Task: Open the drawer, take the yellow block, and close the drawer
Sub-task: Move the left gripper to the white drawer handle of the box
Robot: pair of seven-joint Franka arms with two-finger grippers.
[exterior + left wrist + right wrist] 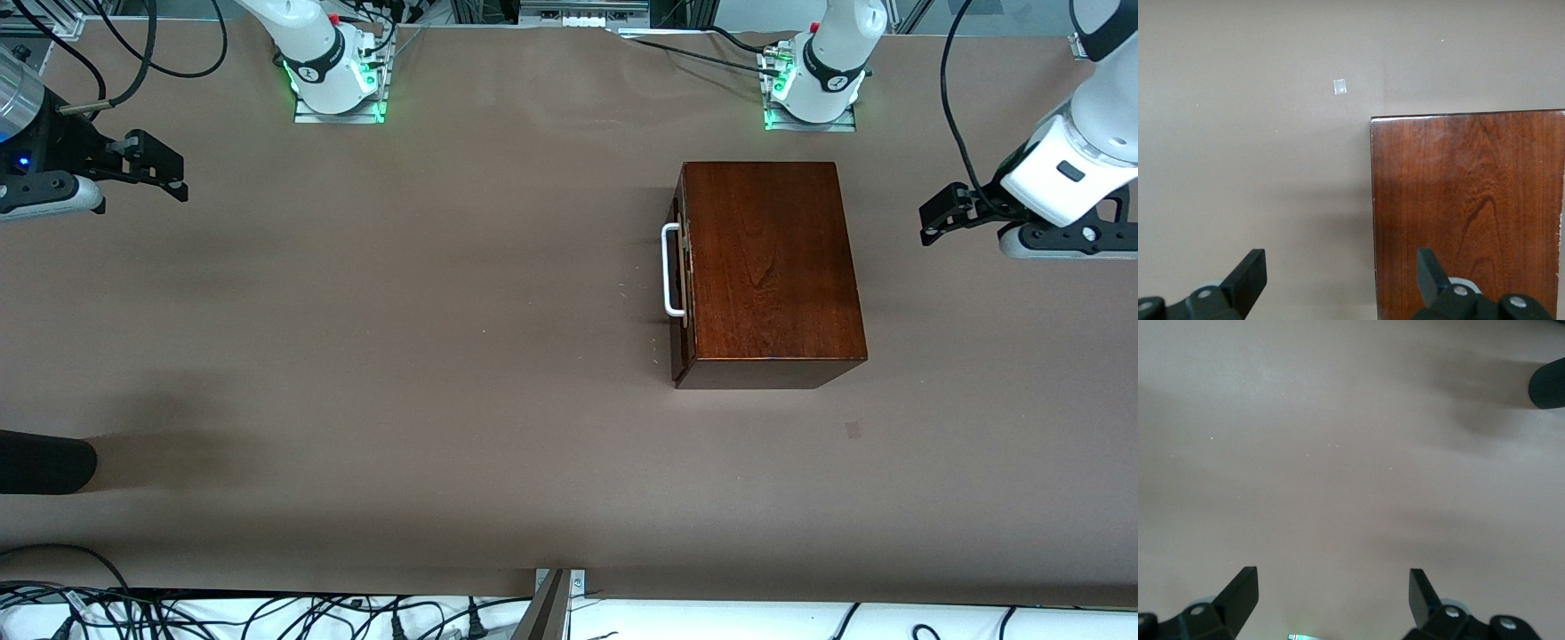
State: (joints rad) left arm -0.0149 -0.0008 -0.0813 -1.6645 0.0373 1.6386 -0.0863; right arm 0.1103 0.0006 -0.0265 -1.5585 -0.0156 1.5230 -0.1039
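The glossy dark-brown wooden box point(769, 258) stands on the table in front of the left arm's base. Its drawer point(681, 293) is shut, with the white bar handle point(671, 271) facing the right arm's end of the table. The yellow block is not in view. My left gripper point(932, 222) is open and empty, in the air beside the box toward the left arm's end. In the left wrist view my left gripper point(1341, 273) straddles the edge of the box top point(1465, 213). My right gripper point(173, 173) is open and empty over bare table point(1333, 590) at the right arm's end.
A small pale patch point(853, 430) lies on the table nearer the front camera than the box; it also shows in the left wrist view point(1339, 87). A black rounded object point(44, 462) juts in at the right arm's end and shows in the right wrist view point(1548, 383).
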